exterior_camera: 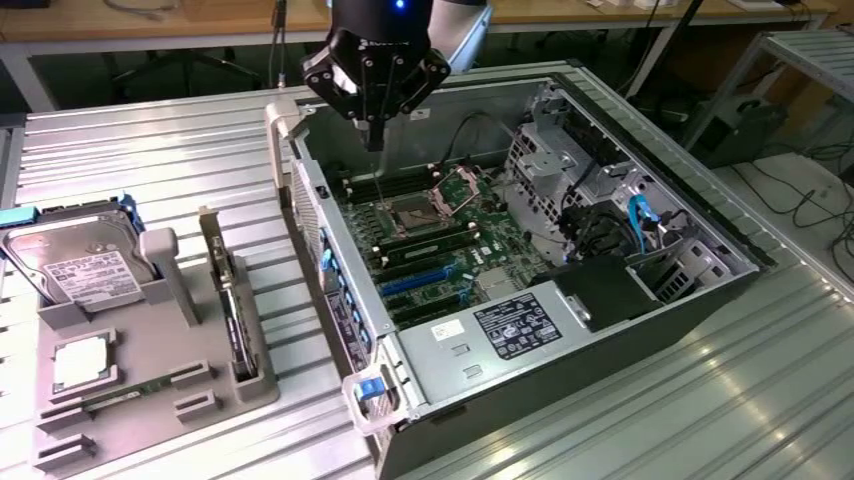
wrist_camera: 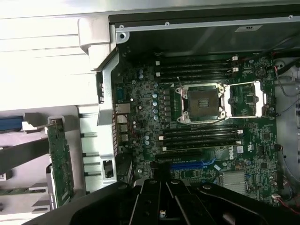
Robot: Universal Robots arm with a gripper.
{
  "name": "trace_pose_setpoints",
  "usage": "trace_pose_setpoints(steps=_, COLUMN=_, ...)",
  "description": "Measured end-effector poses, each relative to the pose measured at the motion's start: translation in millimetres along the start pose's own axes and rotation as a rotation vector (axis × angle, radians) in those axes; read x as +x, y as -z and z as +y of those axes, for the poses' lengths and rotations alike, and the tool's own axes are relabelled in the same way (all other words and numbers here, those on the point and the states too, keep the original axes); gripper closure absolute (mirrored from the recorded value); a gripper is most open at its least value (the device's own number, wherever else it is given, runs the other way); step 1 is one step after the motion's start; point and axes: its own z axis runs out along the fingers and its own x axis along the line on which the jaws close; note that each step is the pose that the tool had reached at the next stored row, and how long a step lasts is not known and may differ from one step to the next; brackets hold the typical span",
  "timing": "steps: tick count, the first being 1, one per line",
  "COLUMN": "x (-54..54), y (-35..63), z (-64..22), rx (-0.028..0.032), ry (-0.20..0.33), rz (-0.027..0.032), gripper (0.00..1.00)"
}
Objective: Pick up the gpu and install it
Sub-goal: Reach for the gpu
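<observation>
In the exterior view we see the gpu (exterior_camera: pixel 238 315) standing on edge in the grey holder (exterior_camera: pixel 147 400) on the worktop (exterior_camera: pixel 160 160). It is well apart from the hand (exterior_camera: pixel 375 140), toward the exterior view's left. The hand hangs over the open computer case (exterior_camera: pixel 534 400), fingers pressed together and empty. In the wrist view the gpu (wrist_camera: pixel 60 161) stands outside the case wall, while the closed hand (wrist_camera: pixel 161 190) hovers above the motherboard (wrist_camera: pixel 206 136).

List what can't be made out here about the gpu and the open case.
- gpu: exterior view, edge-on in the gray holder, fan side hidden.
- power-supply label: exterior view, print too small to read.
- gripper: exterior view, upper body cut off by the top edge.
- motherboard: wrist view, part beyond the blue slot covered by the gripper's body.
</observation>
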Motion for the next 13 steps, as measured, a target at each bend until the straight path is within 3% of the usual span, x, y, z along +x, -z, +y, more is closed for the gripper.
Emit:
trace_pose_setpoints(steps=5, x=3.4, y=0.1, z=-0.4, rx=-0.0001, ry=0.0, rz=0.0, gripper=0.89)
trace_pose_setpoints(steps=7, x=17.7, y=0.5, z=-2.5, rx=0.0, ry=0.001, rz=0.0, gripper=0.89)
trace_pose_setpoints(steps=9, x=24.4, y=1.2, z=-16.6, rx=-0.0004, ry=0.012, rz=0.0005, gripper=0.89)
trace_pose_setpoints(steps=10, x=26.5, y=1.3, z=-16.8, rx=-0.0006, ry=0.02, rz=0.0009, gripper=0.89)
trace_pose_setpoints(steps=13, x=41.4, y=-1.2, z=-18.1, rx=-0.0006, ry=0.035, rz=0.0106, gripper=0.89)
